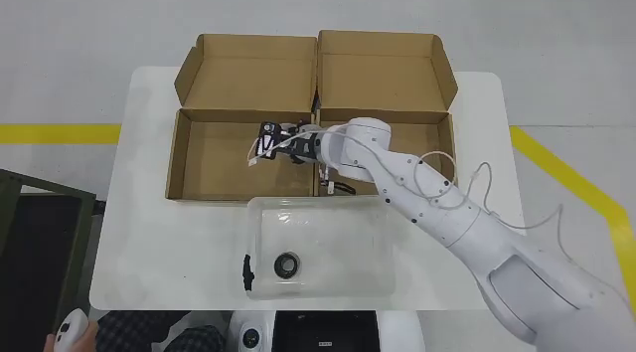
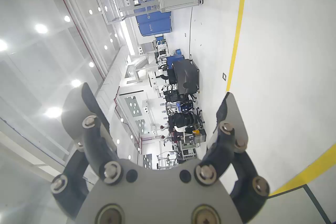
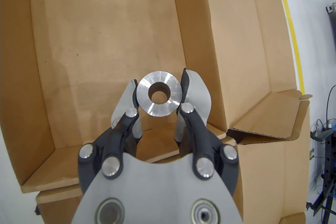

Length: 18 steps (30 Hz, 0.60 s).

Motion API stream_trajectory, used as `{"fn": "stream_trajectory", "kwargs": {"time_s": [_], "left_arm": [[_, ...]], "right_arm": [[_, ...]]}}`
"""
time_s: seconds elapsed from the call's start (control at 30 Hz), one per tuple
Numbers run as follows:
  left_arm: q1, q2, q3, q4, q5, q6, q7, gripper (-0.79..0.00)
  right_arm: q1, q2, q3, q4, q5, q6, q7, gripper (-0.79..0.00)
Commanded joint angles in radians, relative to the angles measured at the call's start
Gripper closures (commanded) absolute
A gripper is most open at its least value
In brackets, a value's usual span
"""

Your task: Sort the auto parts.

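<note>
R claw (image 3: 159,89) is shut tight on a shiny metal ring (image 3: 160,109) w/ a hole in the middle. Its two pads press the ring's round edge, one on each side. Claw & ring hang over the floor of the left cardboard box (image 1: 214,163), near the wall it shares w/ the right cardboard box (image 1: 427,138). The ring looks to be up off the floor.

L claw (image 2: 156,93) is wide open w/ nothing in it & looks out at the room.

What could go wrong, I think:
- The ring is smooth & round & held at just two spots, so it could twist or slip out.
- If let go from high up, it may bounce, or land on its edge & roll.
- The arm lies across the shared wall, so going lower could bump the cardboard & push the boxes.

Count:
- 2 cardboard boxes, side by side, lids open.
- 1 clear bin (image 1: 328,208), just in front of them on the white table (image 1: 149,203).
- 1 metal ring, in the claw.
- 1 black ring (image 1: 287,264) on the bin floor.
- 1 small black piece (image 1: 246,272) at the bin's left wall; can't tell if it's inside or outside.
- 1 dark bit (image 1: 341,190) in the right box, half hidden by the arm; can't tell what it is.
</note>
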Motion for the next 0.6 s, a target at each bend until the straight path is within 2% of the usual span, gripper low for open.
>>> {"fn": "stream_trajectory", "kwargs": {"time_s": [0.0,0.2,0.57], "left_arm": [[0.000,0.000,0.000,0.000,0.000,0.000,0.000,-0.785],[0.000,0.000,0.000,0.000,0.000,0.000,0.000,-0.785],[0.000,0.000,0.000,0.000,0.000,0.000,0.000,-0.785]], "right_arm": [[0.000,-0.004,0.000,0.004,-0.005,-0.002,0.004,-0.126],[-0.003,-0.015,0.004,0.012,-0.024,-0.004,0.017,-0.222],[-0.009,-0.032,0.011,0.006,-0.060,-0.015,0.040,-0.271]]}}
